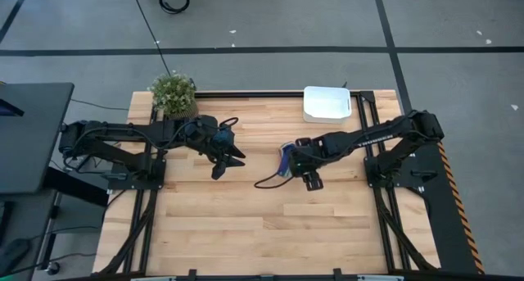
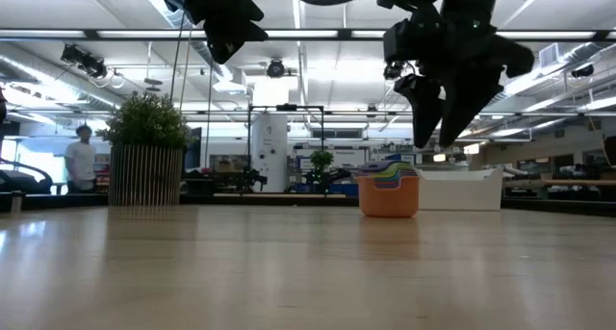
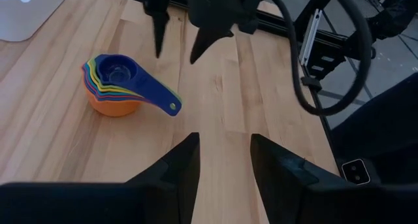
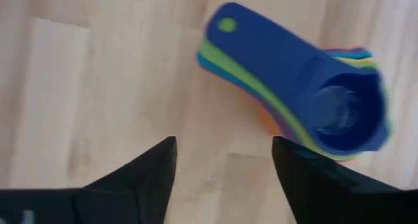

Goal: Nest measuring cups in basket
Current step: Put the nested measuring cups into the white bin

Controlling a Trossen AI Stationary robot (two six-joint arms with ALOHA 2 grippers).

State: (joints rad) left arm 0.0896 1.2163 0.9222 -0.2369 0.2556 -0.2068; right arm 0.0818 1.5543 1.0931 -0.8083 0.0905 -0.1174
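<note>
The nested stack of measuring cups (image 3: 112, 88) stands on the desk (image 1: 246, 224) near its middle, well apart from the white basket (image 1: 327, 103) at the far right edge, handles fanned together. The right gripper (image 2: 445, 128) hangs just above it, fingers spread wide, holding nothing; I judge the next step is lifting the whole stack, best pinched across the bundled handles or the outer orange cup's rim. The left gripper (image 1: 225, 160) waits left of it, fingers apart and empty. Count: one stack, about six or seven cups; one basket; one potted plant (image 1: 173, 94).

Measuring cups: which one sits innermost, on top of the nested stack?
The dark blue cup, smallest, its handle lying over the others; the orange cup is outermost at the bottom.
</note>
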